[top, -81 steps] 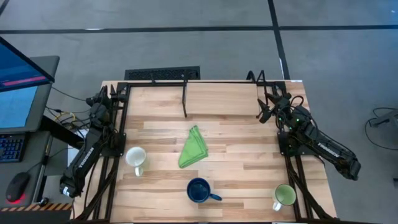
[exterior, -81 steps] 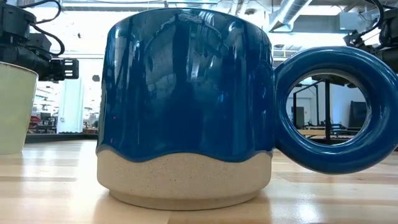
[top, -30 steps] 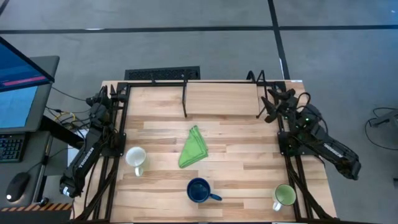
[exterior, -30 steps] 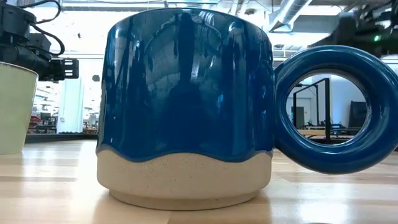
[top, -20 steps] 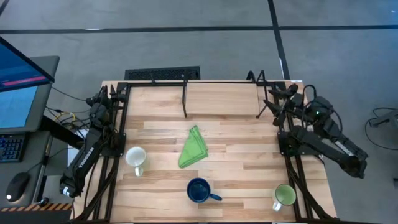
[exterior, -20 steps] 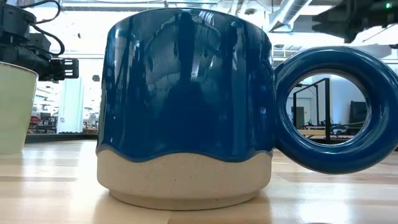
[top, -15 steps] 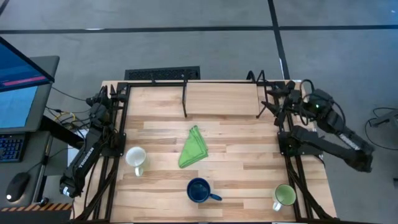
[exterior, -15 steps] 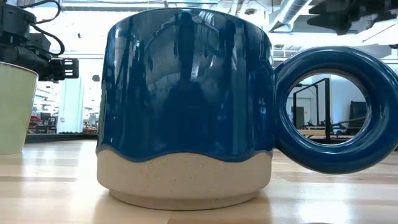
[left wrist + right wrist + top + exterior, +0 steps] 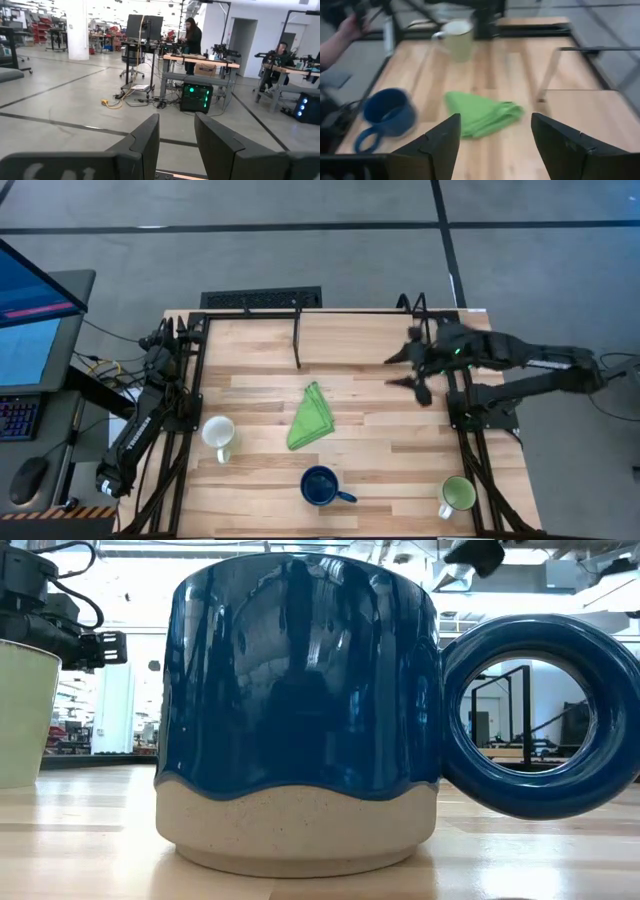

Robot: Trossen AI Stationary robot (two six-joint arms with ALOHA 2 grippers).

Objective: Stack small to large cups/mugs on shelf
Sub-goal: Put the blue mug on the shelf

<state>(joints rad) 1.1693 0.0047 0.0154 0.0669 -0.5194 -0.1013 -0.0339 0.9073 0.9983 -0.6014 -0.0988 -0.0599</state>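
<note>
Three mugs stand upright on their bases on the wooden table: a white one (image 9: 218, 433) near the left edge, a dark blue one (image 9: 320, 485) at the near middle and a light green one (image 9: 458, 495) at the near right corner. The blue mug fills the low view (image 9: 300, 710). The shelf (image 9: 355, 335) is the wooden board at the table's far side between black posts. My right gripper (image 9: 406, 374) hangs open and empty above the table's right half, facing the blue mug (image 9: 390, 115) and the white mug (image 9: 456, 37). My left gripper (image 9: 177, 132) rests at the far left corner, open by a narrow gap.
A folded green cloth (image 9: 312, 417) lies flat mid-table, between my right gripper and the mugs. Thin black posts (image 9: 298, 340) stand at the shelf's front. A person's hand (image 9: 347, 25) shows beyond the table's edge. A monitor (image 9: 35, 310) stands left of the table.
My right gripper has left its place at the table's far right corner, risen, and swung toward the table's left, out over the tabletop, turning to face the mugs. The mugs and the cloth have kept still.
</note>
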